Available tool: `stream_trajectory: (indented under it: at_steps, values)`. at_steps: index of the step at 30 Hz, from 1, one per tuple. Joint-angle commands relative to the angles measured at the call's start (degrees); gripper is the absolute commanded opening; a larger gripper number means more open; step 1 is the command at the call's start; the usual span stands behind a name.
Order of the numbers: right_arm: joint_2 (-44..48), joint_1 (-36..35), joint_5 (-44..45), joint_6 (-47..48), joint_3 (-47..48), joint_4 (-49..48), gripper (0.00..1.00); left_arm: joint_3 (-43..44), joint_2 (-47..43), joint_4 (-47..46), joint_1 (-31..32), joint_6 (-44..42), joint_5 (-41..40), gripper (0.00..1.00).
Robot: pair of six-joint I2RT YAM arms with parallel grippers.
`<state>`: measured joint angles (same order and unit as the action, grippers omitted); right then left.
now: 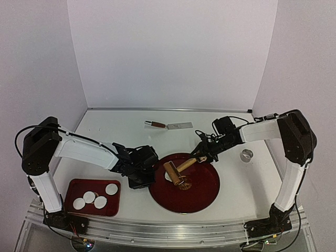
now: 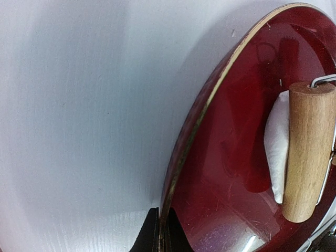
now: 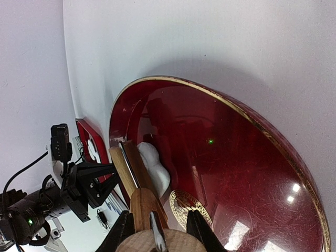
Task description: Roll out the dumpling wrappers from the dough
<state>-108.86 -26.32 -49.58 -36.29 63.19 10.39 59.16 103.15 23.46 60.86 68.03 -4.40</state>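
On white table (image 1: 126, 131), R jaws pinch rolling-pin handle (image 1: 188, 164) w/ pin on dough (image 2: 275, 152); L jaws clamp red plate rim (image 2: 210, 100).

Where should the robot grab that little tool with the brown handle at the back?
By the brown handle, coming straight down from above with the claw closing across it. The tool lies flat on the table, and its metal blade looks too thin to pinch; the handle looks thicker.
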Motion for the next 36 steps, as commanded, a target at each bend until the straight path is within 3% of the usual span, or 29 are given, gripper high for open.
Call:
stream_trajectory:
  at_steps: [1, 21, 36]
  values:
    - [-4.7, 0.1, 20.4, 3.7, -1.5, 10.4, 0.00, 0.2, -0.7, 4.6, -0.1, 1.4, -0.7, 0.00]
    - [-4.9, -1.3, 29.7, 4.7, -0.7, 12.9, 0.00, -1.0, -1.5, 4.1, -0.1, 1.8, -0.6, 0.00]
    - [-4.4, -2.1, 42.8, 3.8, 1.4, 20.2, 0.00, -4.4, -4.4, 2.9, -0.1, 2.7, -0.5, 0.00]
